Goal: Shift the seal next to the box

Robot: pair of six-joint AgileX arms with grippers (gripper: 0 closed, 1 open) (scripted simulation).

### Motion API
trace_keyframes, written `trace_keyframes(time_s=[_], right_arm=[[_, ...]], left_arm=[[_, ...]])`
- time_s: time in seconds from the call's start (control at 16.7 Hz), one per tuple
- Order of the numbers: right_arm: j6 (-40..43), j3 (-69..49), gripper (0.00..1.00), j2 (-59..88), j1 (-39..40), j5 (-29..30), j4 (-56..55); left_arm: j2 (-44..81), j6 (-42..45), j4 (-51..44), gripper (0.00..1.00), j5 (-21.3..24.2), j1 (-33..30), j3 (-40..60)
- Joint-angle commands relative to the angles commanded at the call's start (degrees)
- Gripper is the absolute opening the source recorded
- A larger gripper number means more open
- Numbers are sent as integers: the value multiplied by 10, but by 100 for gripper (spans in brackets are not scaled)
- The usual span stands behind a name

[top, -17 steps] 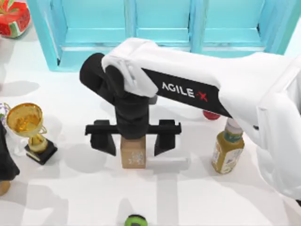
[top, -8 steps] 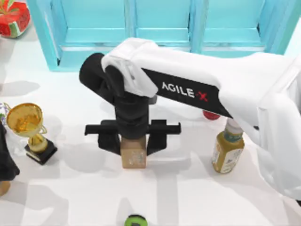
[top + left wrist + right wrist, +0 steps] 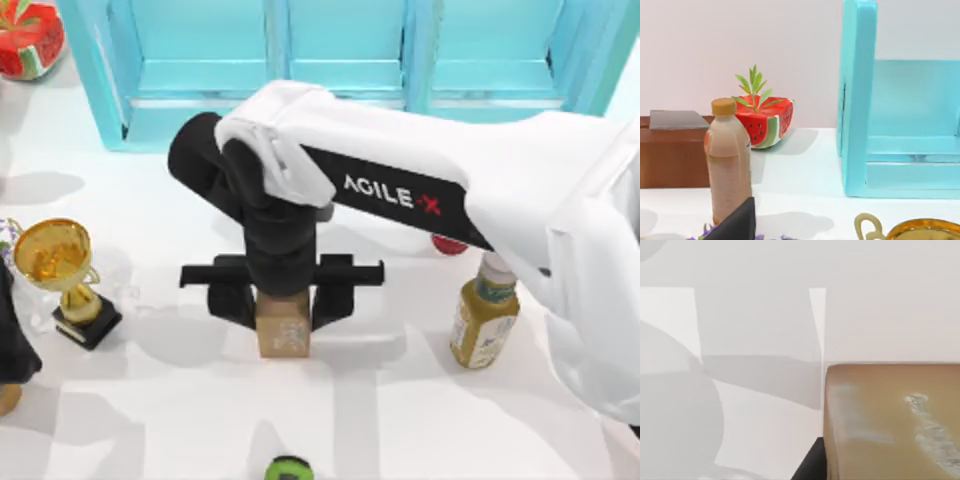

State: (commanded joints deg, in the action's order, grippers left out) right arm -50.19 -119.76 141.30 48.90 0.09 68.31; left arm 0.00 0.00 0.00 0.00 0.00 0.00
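The seal, a small tan-brown upright block with a faint white mark, stands on the white table a little left of the middle. My right gripper comes down on it from above, and its black fingers press on the seal's two sides. In the right wrist view the seal is very close. A reddish-brown box with a grey top stands behind a bottle in the left wrist view. My left arm is parked at the table's left edge.
A turquoise cabinet runs along the back. A gold trophy stands left of the seal and a yellow-green bottle right of it. A watermelon planter sits at the back left, and a small green object is at the front edge.
The right gripper's fingers have closed in from a wide spread onto the seal's sides. The seal and the left arm have stayed where they were.
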Motion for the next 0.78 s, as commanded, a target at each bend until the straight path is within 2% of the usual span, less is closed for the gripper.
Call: trace_keyframes(time_s=[0.18, 0.54, 0.78], right_arm=[[-2, -10, 0, 2, -1, 0, 10], [-1, -95, 0, -4, -2, 0, 102], [-1, -99, 0, -5, -2, -1, 106]], left_arm=[[0, 0, 0, 100, 0, 0, 0], [0, 0, 0, 100, 0, 0, 0], [0, 0, 0, 100, 0, 0, 0]])
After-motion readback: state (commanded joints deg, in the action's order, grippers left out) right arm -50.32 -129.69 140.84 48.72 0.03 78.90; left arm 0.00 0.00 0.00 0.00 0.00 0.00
